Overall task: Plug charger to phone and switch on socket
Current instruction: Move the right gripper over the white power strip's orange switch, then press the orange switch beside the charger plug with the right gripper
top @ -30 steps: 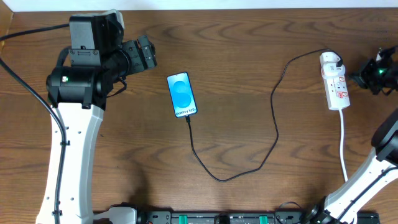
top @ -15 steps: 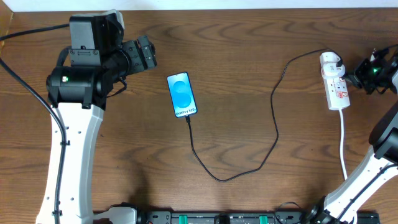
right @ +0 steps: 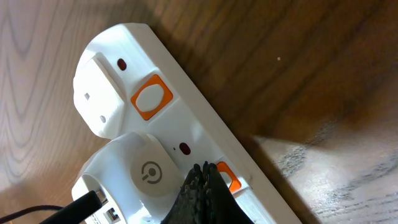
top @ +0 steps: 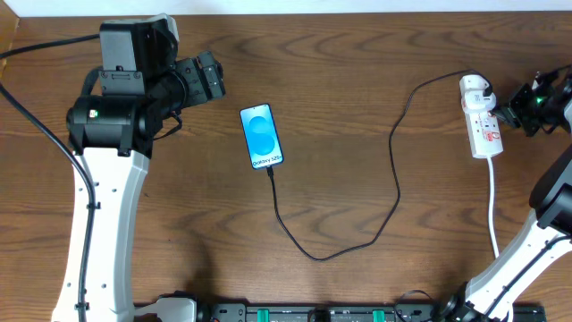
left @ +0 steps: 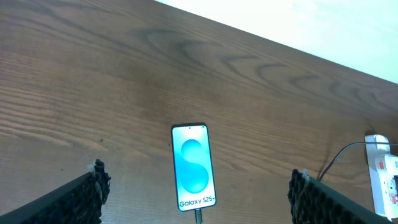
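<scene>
Currently, I read the phone (top: 262,137) lying flat on the table (top: 357,54), screen up and lit blue, at 9 o'clock of table centre in the overhead view. Its long axis runs roughly 12 to 6 o'clock.

The connector tip (top: 271,170) of the charger (top: 396,192) meets the phone's 6 o'clock edge; I cannot confirm how far it is seated. From there the black cable loops toward 5 o'clock and climbs toward 1 o'clock. It ends at the white plug (top: 476,88), which is inserted at the 12 o'clock end of the socket (top: 483,125).

The socket lies near the table's 3 o'clock edge, well apart from the phone, with its white cord (top: 493,206) leaving toward 6 o'clock.

The right gripper (top: 518,109) is just beside the socket at its 3 o'clock side. In the right wrist view its fingertips (right: 202,186) are pressed together, with the tip over an orange switch (right: 227,177) beside the plug. I cannot tell whether it makes contact.

The left gripper (top: 210,79) hangs at the phone's 10 o'clock, clear of it. In the left wrist view its fingers (left: 81,199) are spread wide and hold nothing, with the phone framed between them.
</scene>
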Available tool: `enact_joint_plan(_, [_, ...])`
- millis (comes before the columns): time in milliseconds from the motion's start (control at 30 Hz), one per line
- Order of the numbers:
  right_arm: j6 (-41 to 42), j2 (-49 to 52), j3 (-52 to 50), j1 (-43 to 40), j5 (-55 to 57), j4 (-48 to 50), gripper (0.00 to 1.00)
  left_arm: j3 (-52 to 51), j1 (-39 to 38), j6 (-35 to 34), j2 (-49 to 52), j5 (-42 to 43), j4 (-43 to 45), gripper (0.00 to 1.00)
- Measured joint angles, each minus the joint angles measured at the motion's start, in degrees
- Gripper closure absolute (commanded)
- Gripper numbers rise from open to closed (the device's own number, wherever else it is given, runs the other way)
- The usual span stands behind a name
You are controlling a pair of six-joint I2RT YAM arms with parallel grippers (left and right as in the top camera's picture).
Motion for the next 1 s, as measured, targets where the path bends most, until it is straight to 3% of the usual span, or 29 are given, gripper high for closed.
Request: enact_joint_plan(1000, [2.64,-0.55,0.39,1.55,5.05,-0.66,0.99,0.00,0.00,0.00,0.00,0.00,0.00,0.07])
